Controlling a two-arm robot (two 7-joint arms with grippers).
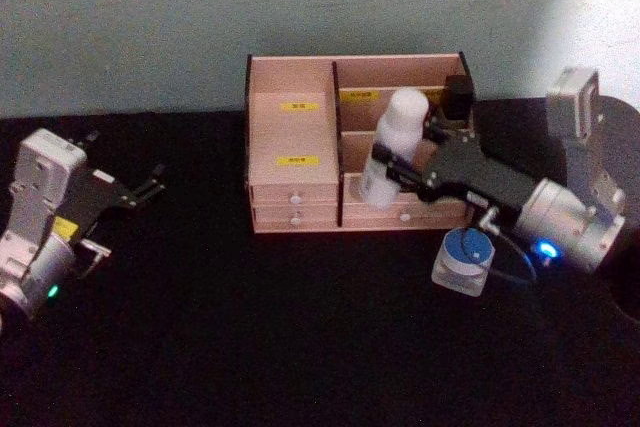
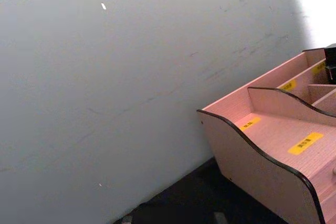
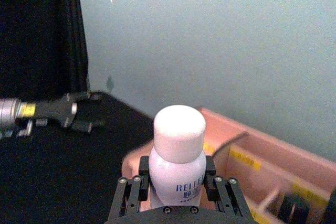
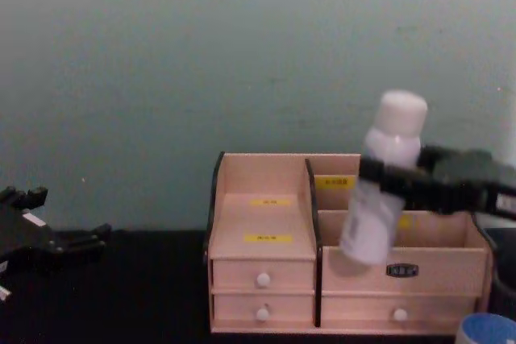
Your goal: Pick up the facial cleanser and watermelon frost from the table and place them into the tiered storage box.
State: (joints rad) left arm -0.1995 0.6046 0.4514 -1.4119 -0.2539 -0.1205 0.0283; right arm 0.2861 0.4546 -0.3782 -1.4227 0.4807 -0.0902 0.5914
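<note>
My right gripper (image 1: 386,161) is shut on the facial cleanser (image 1: 399,137), a tall white bottle with a rounded cap, gripping it around its middle. The bottle (image 4: 384,173) hangs tilted in the air over the right front part of the tiered storage box (image 4: 260,184). In the right wrist view the fingers (image 3: 135,188) clamp the bottle (image 3: 178,153) on both sides. The watermelon frost (image 1: 465,258), a squat clear jar with a blue lid, stands on the table under my right arm, in front of the box's right end. My left gripper (image 1: 150,185) rests open at the far left.
A small black bottle (image 1: 458,95) stands in the box's back right compartment. The box (image 1: 292,129) sits against a pale wall on a black tabletop (image 1: 250,327). The left compartments of the box (image 2: 273,142) hold nothing.
</note>
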